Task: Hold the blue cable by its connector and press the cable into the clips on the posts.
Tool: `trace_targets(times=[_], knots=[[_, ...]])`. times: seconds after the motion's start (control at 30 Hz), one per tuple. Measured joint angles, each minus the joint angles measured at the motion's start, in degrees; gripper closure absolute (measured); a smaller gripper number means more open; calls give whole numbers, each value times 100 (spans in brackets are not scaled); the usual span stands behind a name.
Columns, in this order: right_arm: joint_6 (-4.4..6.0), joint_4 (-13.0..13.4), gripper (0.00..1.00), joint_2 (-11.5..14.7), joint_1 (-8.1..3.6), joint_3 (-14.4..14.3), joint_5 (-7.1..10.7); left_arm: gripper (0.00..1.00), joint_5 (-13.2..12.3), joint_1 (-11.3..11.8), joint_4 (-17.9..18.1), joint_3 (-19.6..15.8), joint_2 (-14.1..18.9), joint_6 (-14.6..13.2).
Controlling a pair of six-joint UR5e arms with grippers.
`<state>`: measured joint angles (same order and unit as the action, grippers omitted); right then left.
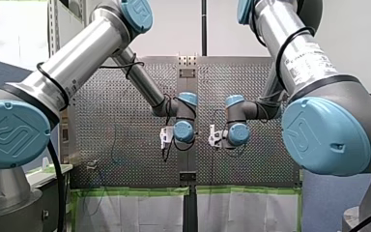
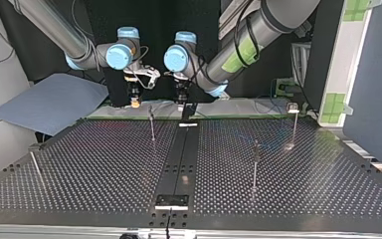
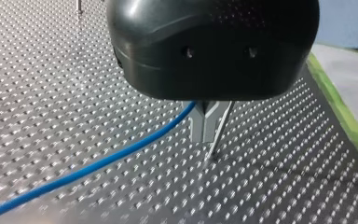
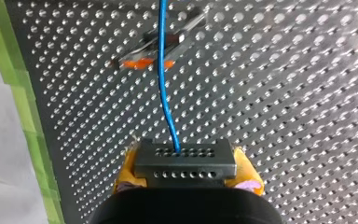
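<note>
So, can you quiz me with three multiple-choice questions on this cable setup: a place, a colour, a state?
1. Where is the black connector? A on the table; B between the right gripper's yellow pads; C in a clip.
2. The cable is: A red; B green; C blue.
3. The left gripper is: A wide open; B closed on the cable; C gripping a post.
Answers: B, pads flank it; C, blue in both wrist views; B, its fingers meet at the cable.
</note>
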<state>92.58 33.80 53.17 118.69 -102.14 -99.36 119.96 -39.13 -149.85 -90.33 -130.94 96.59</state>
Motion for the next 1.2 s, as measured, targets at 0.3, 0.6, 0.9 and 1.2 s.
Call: trace_targets(times=[0.3,0.6,0.9,1.2], knots=[[-13,405,100,-70,-228,-151,243,100,-3,-217,446,0,-459,189],[-21,771,100,-257,-425,-187,735,100,91,-386,689,96,-701,404],[-98,979,100,-504,-565,-189,1234,100,255,-529,691,508,-835,503],[-210,1107,100,-513,-662,-189,1705,100,311,-525,469,894,-1190,558]])
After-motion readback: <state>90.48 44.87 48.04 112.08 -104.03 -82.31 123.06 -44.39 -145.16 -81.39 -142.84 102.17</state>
